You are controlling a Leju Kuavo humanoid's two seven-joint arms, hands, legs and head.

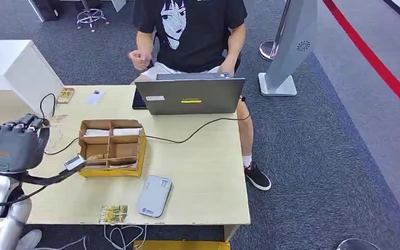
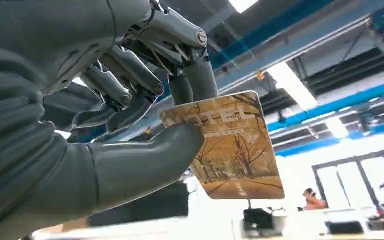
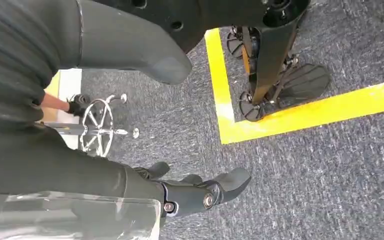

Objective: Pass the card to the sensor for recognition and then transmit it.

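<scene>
Left hand [image 1: 14, 143] is up off the table's [image 1: 208, 172] left edge, thumb and fingers pinching the card [image 2: 230, 145], a tan hotel card with autumn trees, held clear of the surface. The grey sensor [image 1: 154, 195] lies flat near the table's front edge, a second card [image 1: 113, 213] just beside it. Right hand [image 3: 180, 192] hangs low over the carpet, fingers loose and apart, holding nothing. A person sits behind the laptop [image 1: 190, 95] at the far edge.
</scene>
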